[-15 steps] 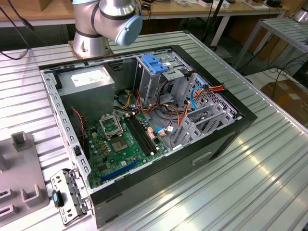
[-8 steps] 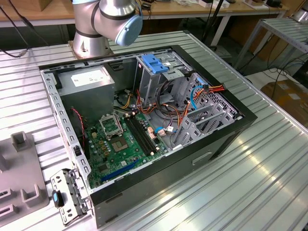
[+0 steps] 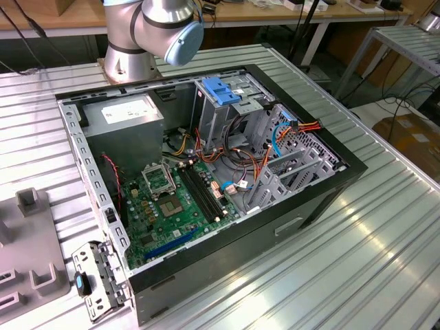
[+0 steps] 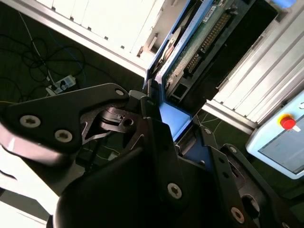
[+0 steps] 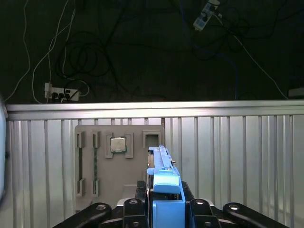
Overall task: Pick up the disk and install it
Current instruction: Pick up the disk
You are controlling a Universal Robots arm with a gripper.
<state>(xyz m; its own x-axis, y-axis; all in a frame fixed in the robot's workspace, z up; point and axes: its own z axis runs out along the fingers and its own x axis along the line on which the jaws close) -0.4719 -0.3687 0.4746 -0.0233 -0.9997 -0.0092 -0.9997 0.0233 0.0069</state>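
My gripper (image 5: 164, 202) is shut on the disk (image 5: 163, 173), which I hold edge-on by its blue carrier rail above a ribbed metal table. In the second wrist view the disk (image 4: 202, 33) shows its green circuit-board underside and a blue rail, and it sticks out from between my gripper's (image 4: 167, 124) black fingers. The open computer case (image 3: 323, 199) lies on its side in the exterior view, with the motherboard (image 3: 172, 199) exposed.
Inside the case are a drive cage with a light-blue flap (image 3: 221, 89), a grey power-supply box (image 3: 127, 113) and bundles of cables (image 3: 275, 137). A grey parts fixture (image 5: 118, 164) holding a processor chip (image 5: 118, 144) lies on the table. The arm's base (image 3: 148, 31) stands behind the case.
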